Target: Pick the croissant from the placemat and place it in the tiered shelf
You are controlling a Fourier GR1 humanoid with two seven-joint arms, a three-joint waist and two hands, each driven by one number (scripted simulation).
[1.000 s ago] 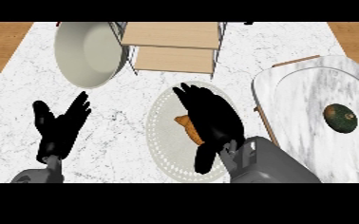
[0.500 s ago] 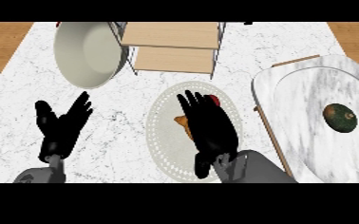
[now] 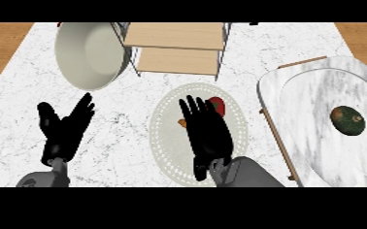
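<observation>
The round pale placemat [image 3: 166, 140] lies on the counter's middle. My right hand [image 3: 208, 137] lies over it with straight fingers pointing away from me, open. It covers almost the whole croissant [image 3: 183, 122]; only a small orange tip shows at the hand's left edge. The wooden tiered shelf [image 3: 175, 48] stands at the back, just beyond the placemat, with both levels bare. My left hand [image 3: 64, 128] rests open over the counter at the left, fingers up.
A red round fruit [image 3: 218, 106] sits on the placemat beside my right fingertips. A large pale bowl [image 3: 90, 53] lies left of the shelf. A marble tray [image 3: 315, 106] at the right carries a dark green fruit [image 3: 347, 120].
My right hand has shifted left and toward me over the placemat, hiding most of the croissant and uncovering the red fruit. The left hand has stayed put.
</observation>
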